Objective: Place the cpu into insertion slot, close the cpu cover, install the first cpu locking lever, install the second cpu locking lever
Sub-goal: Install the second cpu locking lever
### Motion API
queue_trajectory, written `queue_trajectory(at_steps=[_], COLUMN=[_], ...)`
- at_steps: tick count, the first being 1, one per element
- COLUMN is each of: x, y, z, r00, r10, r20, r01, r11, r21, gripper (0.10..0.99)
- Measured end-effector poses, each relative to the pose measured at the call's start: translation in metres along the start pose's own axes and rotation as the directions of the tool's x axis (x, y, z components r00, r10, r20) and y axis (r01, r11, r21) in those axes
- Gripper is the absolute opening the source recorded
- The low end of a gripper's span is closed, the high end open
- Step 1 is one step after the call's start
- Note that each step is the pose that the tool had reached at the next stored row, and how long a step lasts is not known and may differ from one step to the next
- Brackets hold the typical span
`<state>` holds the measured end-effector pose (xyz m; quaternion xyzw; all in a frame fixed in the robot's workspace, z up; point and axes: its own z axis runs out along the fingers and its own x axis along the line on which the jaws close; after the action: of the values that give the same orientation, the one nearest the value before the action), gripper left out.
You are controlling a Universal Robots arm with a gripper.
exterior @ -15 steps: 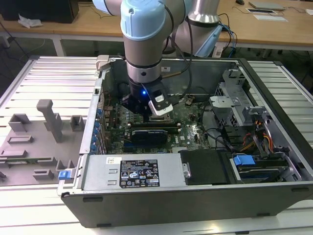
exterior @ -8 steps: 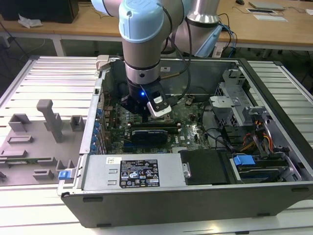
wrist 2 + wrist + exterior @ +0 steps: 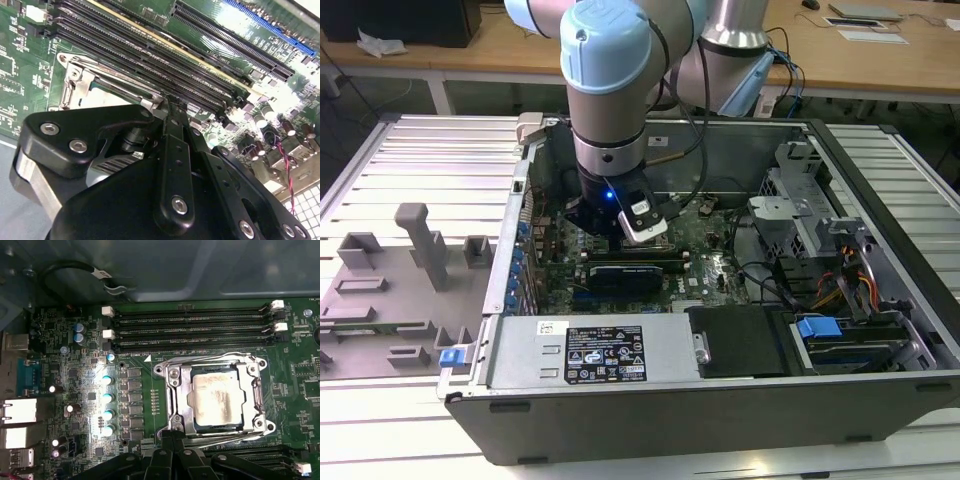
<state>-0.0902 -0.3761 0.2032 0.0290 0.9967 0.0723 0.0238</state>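
The cpu (image 3: 216, 399), a dull silver square, lies in the insertion slot (image 3: 261, 390) on the green motherboard. The cpu cover (image 3: 176, 390) is folded down flat over it, framing the chip through its window. One wire locking lever (image 3: 210, 359) runs along one side of the socket and another (image 3: 225, 436) along the opposite side. My gripper (image 3: 172, 434) is shut, its tips together at the socket's corner, touching the end of that second lever. In the second wrist view the gripper (image 3: 167, 100) meets the cover's edge (image 3: 80, 82). In the exterior view the gripper (image 3: 620, 228) is low inside the computer case.
Long black memory slots (image 3: 190, 327) lie just beyond the socket, and a row of capacitors (image 3: 106, 400) stands beside it. A black cable (image 3: 70, 270) loops by the case wall. The power supply (image 3: 590, 350) and drive bay (image 3: 840, 330) hem in the board. A grey fixture tray (image 3: 390, 290) sits outside.
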Motion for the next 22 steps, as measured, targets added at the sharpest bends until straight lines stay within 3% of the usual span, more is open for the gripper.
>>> queue_trajectory(at_steps=[7, 11, 13, 17, 20, 22], x=[0.0005, -0.0001, -0.0003, -0.0031, -0.0113, -0.0114], y=[-0.0003, 0.0019, 0.0018, -0.0047, -0.0093, -0.0096], z=[0.0019, -0.0132, -0.0136, -0.0145, -0.0148, -0.0138], r00=[1.0000, 1.0000, 1.0000, 1.0000, 1.0000, 1.0000], r10=[0.000, -0.002, -0.003, -0.002, -0.002, -0.002], r20=[-0.0003, -0.0007, -0.0005, -0.0015, -0.0028, -0.0032], r01=[0.000, 0.002, 0.003, 0.002, 0.002, 0.002], r11=[1.0000, 1.0000, 1.0000, 1.0000, 1.0000, 0.9999], r21=[-0.003, -0.003, -0.004, -0.003, -0.003, -0.011], gripper=[0.106, 0.106, 0.106, 0.106, 0.106, 0.106])
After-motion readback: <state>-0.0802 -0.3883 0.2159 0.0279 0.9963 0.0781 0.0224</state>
